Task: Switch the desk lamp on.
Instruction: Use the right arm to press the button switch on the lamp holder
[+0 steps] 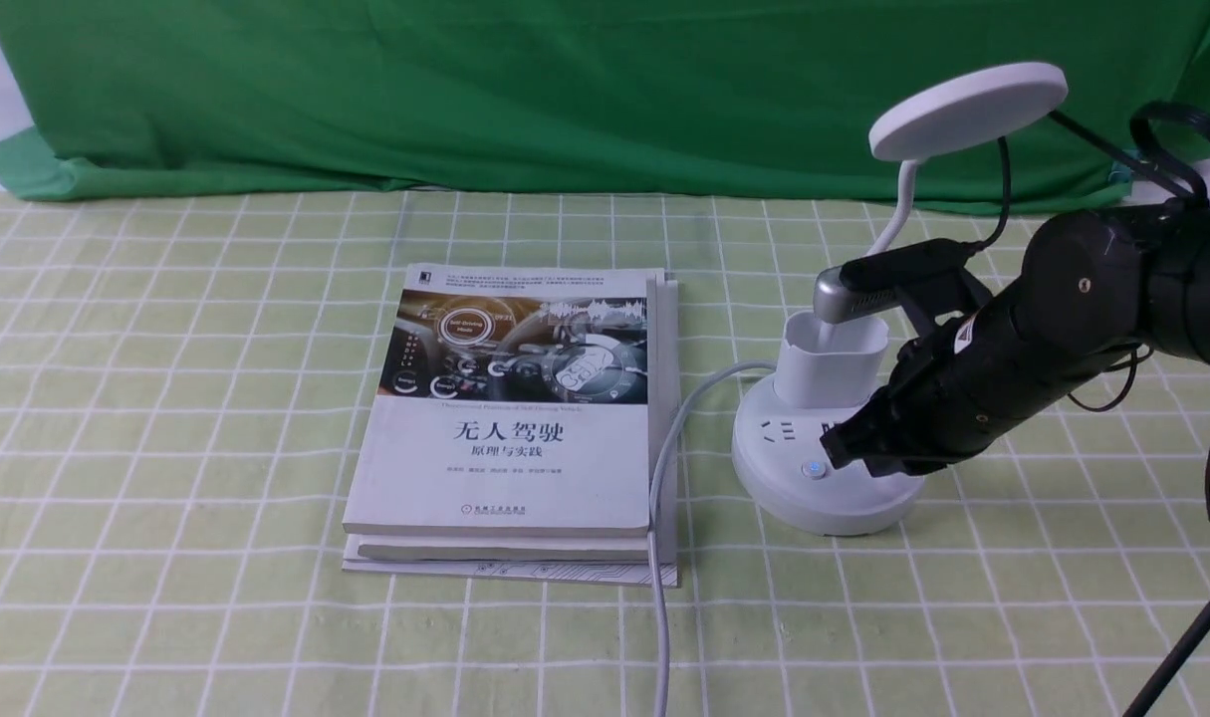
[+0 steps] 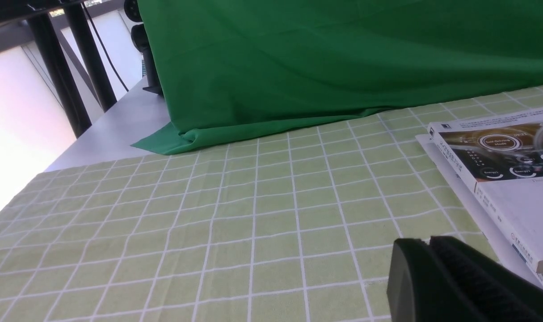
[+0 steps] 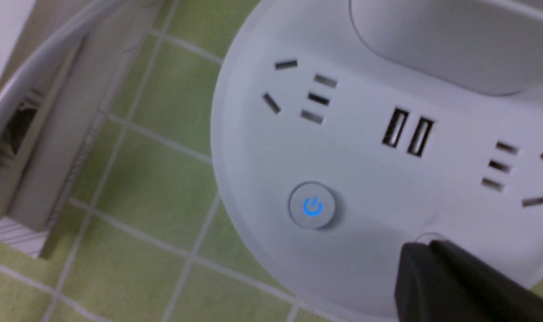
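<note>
The white plastic disc-headed desk lamp (image 1: 826, 373) stands on green checked cloth (image 1: 166, 398), right of stacked white books (image 1: 510, 438). The black right gripper (image 3: 421, 258), clenched, meets its base beside 1 blue-lit button (image 3: 312, 206). The left gripper (image 2: 427, 245) is clenched too.

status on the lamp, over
Right gripper shut, tip at the desk lamp base beside the blue-lit power button. Left gripper shut, low over the tablecloth by the books. No obstruction at the base.

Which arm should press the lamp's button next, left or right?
Right. The right gripper is at the desk lamp's base, beside the lit power button; the left gripper is over the cloth past the books.
</note>
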